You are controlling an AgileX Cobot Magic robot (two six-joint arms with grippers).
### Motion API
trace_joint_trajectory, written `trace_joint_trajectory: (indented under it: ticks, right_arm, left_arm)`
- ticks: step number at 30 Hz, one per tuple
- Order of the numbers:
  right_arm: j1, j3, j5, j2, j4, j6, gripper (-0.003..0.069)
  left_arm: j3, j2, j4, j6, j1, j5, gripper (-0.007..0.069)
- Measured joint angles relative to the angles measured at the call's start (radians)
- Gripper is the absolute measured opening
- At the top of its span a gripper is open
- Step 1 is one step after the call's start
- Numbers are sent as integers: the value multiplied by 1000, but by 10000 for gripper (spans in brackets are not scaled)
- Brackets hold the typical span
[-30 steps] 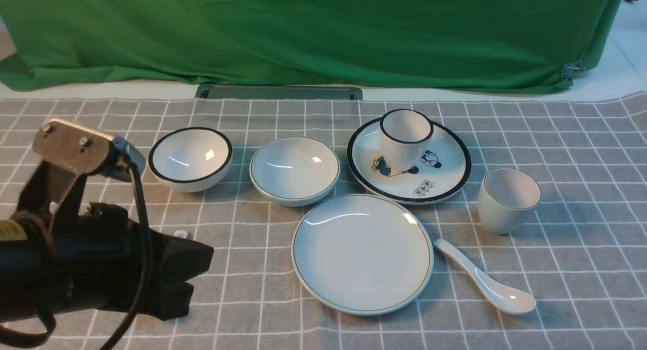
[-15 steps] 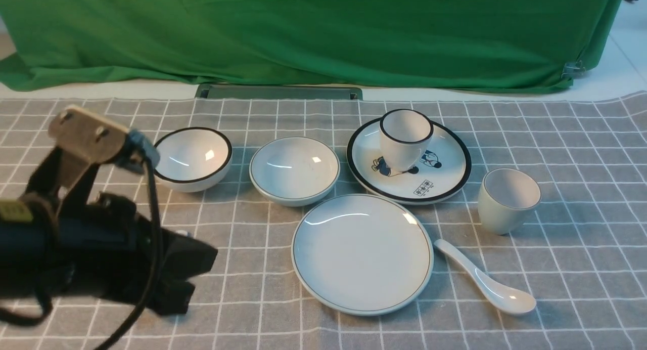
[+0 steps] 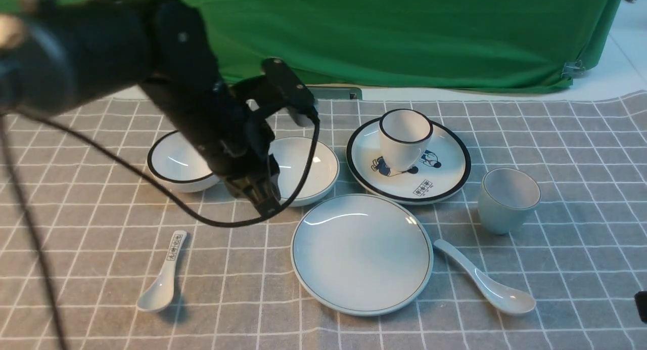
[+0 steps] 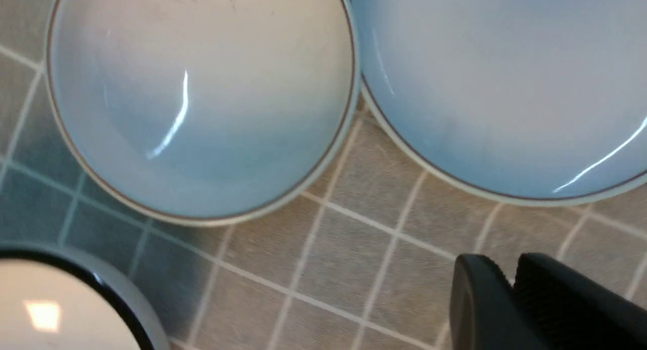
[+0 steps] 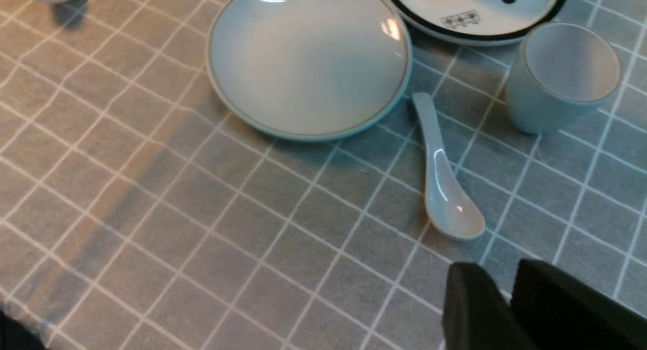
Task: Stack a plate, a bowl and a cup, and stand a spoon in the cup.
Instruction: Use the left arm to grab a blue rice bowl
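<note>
- Nearest, at the right edge of the table: right gripper, fingers narrow with only a slit between them, holding nothing, high over the grey checked cloth.
- Just beyond: the spoon, flat on the cloth, bowl end toward the robot, handle angled toward the plate's right rim. Glazed, stiff and probably slippery; lies low, so best pinched across the middle of the handle.
- Centre front: the plate, bare, nothing stacked on it yet. Likely the heaviest piece and the natural base; probably no need to lift it.
- Front left, well apart: a spoon with black characters, not wanted.
- Right, past the plain spoon: the cup, upright and empty. No handle, smooth wall; safest taken at the rim, one finger inside and one outside.
- Middle: left gripper, fingers narrow, empty, hanging over the cloth at the bowl's near left edge.
- Behind it: the bowl, just beside the plate's far rim. Light, rigid, quick to chip if knocked; thin rim the only real hold, and a gentle set-down on the plate called for.
- Farther back: black-rimmed bowl at left; figured plate carrying a black-rimmed cup at right.
</note>
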Motion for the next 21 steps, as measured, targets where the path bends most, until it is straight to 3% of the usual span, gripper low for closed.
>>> trace_joint_trajectory:
  ticks: [3, 11, 16, 21]
  right_arm:
    - [18, 0, 0, 0, 0, -5, 160]
    - [19, 0, 3, 0, -1, -22, 161]
    - [19, 0, 3, 0, -1, -22, 161]
    - [19, 0, 3, 0, -1, -22, 163]
  left_arm:
    - [-48, 64, 28, 179, 7, 5, 204]
    - [-59, 144, 51, 459, 15, -117, 471]
    - [-59, 204, 51, 499, 15, -220, 488]
    - [-59, 255, 72, 500, 15, -253, 402]
